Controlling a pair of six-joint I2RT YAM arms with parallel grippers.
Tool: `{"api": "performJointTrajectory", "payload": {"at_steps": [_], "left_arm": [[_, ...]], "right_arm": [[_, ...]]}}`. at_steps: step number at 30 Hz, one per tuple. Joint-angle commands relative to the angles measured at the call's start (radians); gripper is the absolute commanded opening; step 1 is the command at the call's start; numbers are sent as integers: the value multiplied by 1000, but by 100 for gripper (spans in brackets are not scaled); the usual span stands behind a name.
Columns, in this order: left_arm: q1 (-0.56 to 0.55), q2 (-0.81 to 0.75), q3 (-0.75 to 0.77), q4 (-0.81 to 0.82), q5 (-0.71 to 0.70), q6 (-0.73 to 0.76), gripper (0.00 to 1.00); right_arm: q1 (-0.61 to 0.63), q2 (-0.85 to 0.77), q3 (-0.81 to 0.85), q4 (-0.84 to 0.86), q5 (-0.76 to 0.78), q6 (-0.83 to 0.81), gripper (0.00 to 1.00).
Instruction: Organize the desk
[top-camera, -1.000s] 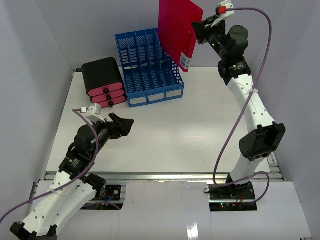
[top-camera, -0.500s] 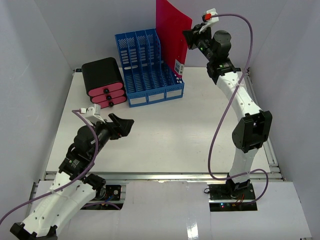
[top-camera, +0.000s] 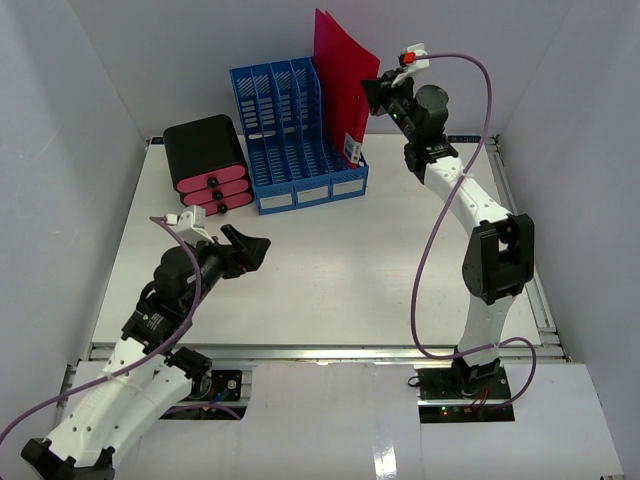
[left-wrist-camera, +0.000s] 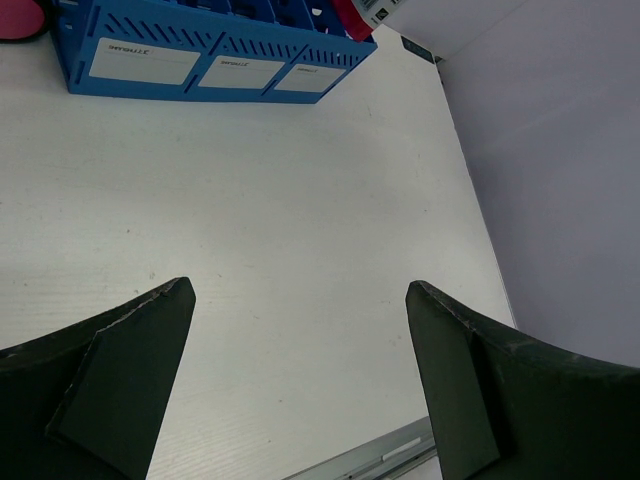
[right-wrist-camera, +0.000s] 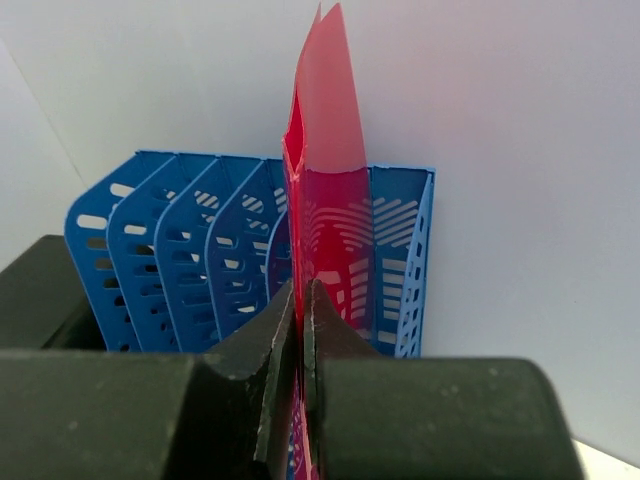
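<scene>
The white desk (top-camera: 330, 260) carries a blue file rack (top-camera: 295, 135) at the back. A red folder (top-camera: 340, 80) is held upright just above the rack's rightmost slot. My right gripper (top-camera: 372, 92) is shut on the folder's near edge; in the right wrist view the folder (right-wrist-camera: 325, 120) rises from between the closed fingers (right-wrist-camera: 285, 330), with the rack (right-wrist-camera: 200, 240) behind it. My left gripper (top-camera: 255, 245) is open and empty, well above the desk's left middle. In the left wrist view its fingers (left-wrist-camera: 130, 370) frame bare desk (left-wrist-camera: 300, 250), with the rack's front (left-wrist-camera: 200, 60) far ahead.
A black drawer box with pink drawers (top-camera: 208, 165) stands left of the rack. White walls close in the desk on three sides. The silver rail (top-camera: 330, 352) runs along the front edge; it also shows in the left wrist view (left-wrist-camera: 370, 455).
</scene>
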Motion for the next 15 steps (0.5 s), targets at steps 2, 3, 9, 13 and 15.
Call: {"api": "performJointTrajectory", "payload": {"at_steps": [2, 3, 9, 13, 15], "left_arm": [[3, -7, 3, 3, 11, -10, 98], [4, -9, 2, 3, 10, -11, 98], [4, -18, -9, 1, 9, -13, 98], [4, -13, -10, 7, 12, -16, 98], [4, -12, -10, 7, 16, -16, 98]], "right_arm": [[20, -38, -15, 171, -5, 68, 8], [22, -36, -11, 171, -1, 75, 8], [24, -19, 43, 140, 29, 108, 8], [30, -8, 57, 135, 42, 104, 8], [34, -5, 49, 148, 48, 88, 8]]}}
